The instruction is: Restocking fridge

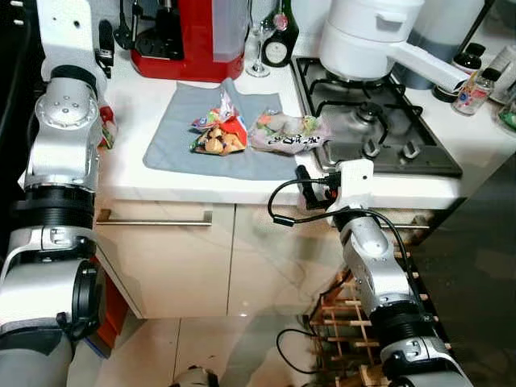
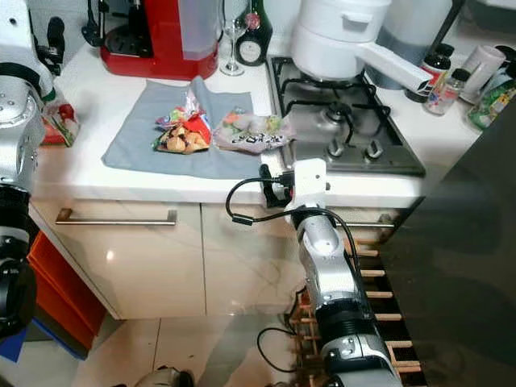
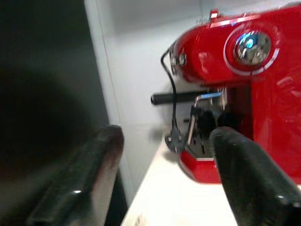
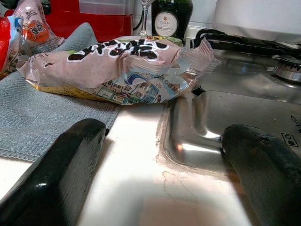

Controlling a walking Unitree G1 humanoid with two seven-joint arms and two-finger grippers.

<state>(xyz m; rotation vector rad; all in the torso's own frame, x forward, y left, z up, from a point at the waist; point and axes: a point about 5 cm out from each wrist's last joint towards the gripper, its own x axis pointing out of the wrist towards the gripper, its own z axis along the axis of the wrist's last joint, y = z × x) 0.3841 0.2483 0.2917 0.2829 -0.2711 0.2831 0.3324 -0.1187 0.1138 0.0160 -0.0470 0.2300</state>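
A white bench (image 1: 161, 184) runs across the kitchen, with pale drawer fronts and a metal handle (image 1: 153, 218) under its front edge. A grey cloth (image 1: 173, 137) lies near the middle of the bench, reaching almost to the front edge. On it sit two snack bags: a red and orange bag (image 1: 219, 133) and, just beside it toward the hob, a pink bag (image 1: 287, 132) whose end overlaps the hob's steel rim. The hob (image 1: 379, 129) fills the bench's right part, with a white pot (image 1: 363, 36) on a back burner. Along the back edge stand a red coffee machine (image 1: 189, 40), a wine glass (image 1: 258, 48) and a dark bottle (image 1: 280, 36).

The right gripper (image 1: 305, 187) is at the front edge of the bench, below the pink bag, its fingers (image 4: 61, 169) spread apart with nothing between them. The left gripper (image 3: 164, 179) is raised at the bench's back left corner, facing the coffee machine, fingers likewise parted and empty. A wooden rack (image 1: 347, 322) stands on the tiled floor (image 1: 201, 347) below.
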